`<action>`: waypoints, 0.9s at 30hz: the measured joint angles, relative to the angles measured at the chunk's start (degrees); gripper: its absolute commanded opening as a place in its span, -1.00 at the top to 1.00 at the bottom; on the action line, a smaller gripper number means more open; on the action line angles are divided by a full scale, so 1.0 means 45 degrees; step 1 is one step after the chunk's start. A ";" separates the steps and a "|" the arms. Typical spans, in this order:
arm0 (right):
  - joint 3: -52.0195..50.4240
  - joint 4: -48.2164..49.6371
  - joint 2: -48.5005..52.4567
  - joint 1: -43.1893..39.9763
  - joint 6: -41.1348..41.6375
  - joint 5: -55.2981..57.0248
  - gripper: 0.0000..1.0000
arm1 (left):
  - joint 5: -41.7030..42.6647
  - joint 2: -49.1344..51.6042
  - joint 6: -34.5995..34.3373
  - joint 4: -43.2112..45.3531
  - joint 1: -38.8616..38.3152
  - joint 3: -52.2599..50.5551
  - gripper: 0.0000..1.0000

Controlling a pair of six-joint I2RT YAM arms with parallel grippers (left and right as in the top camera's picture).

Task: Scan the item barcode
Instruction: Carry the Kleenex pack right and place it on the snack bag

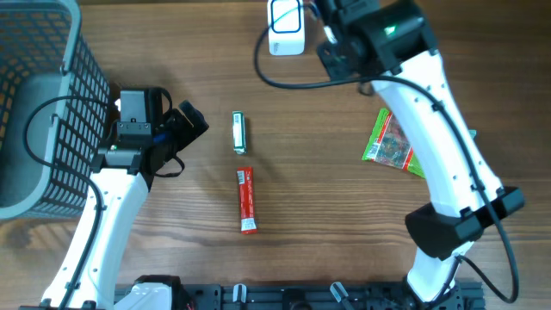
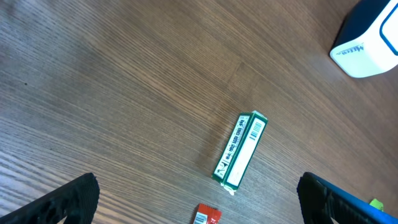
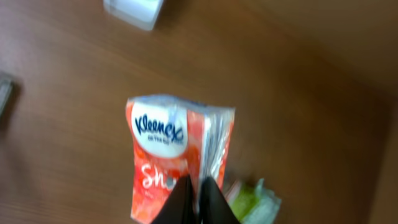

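Well, the right gripper point(image 3: 194, 190) was clamped on the edge of the Kleenex tissue pack point(image 3: 177, 155), held above the table near the white barcode scanner point(image 1: 286, 26) — likely to carry it to the packs on the right and let go. The left gripper point(image 1: 182, 123) hung wide open beside the green gum pack point(image 1: 239, 133) — idle, I'd say.

blocked: basket point(image 1: 34, 112) left; green box point(image 1: 239, 133), red tube point(image 1: 247, 200) centre | open: table point(image 1: 327, 198) right of red tube

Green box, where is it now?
In the overhead view, the green box lies mid-table, slightly left, just above the red tube, not touching it.
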 measured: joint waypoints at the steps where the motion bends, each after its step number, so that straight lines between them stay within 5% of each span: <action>1: -0.0068 -0.0301 0.0000 -0.0287 0.0243 -0.0355 0.91 | 0.0000 0.0000 0.0000 0.0005 0.0000 0.0000 -1.00; 9: -0.3109 -0.0641 0.0000 -0.3410 0.1141 -0.2982 0.91 | 0.0000 0.0000 0.0000 0.0005 0.0000 0.0000 -1.00; 21: -0.8699 0.2759 0.0010 -0.5542 0.1477 -0.3483 0.88 | 0.0000 0.0000 0.0000 0.0005 0.0000 0.0000 -1.00; 22: -0.8772 0.2832 0.0010 -0.5634 0.1481 -0.3483 0.76 | 0.0000 0.0000 0.0000 0.0005 0.0000 0.0000 -1.00; 24: -0.8908 0.3021 0.0010 -0.5765 0.1481 -0.3487 0.16 | 0.0000 0.0000 0.0000 0.0005 0.0000 0.0000 -1.00; 27: -0.8995 0.3225 0.0010 -0.5790 0.1564 -0.3492 -0.13 | 0.0000 0.0000 0.0000 0.0005 0.0000 0.0000 -1.00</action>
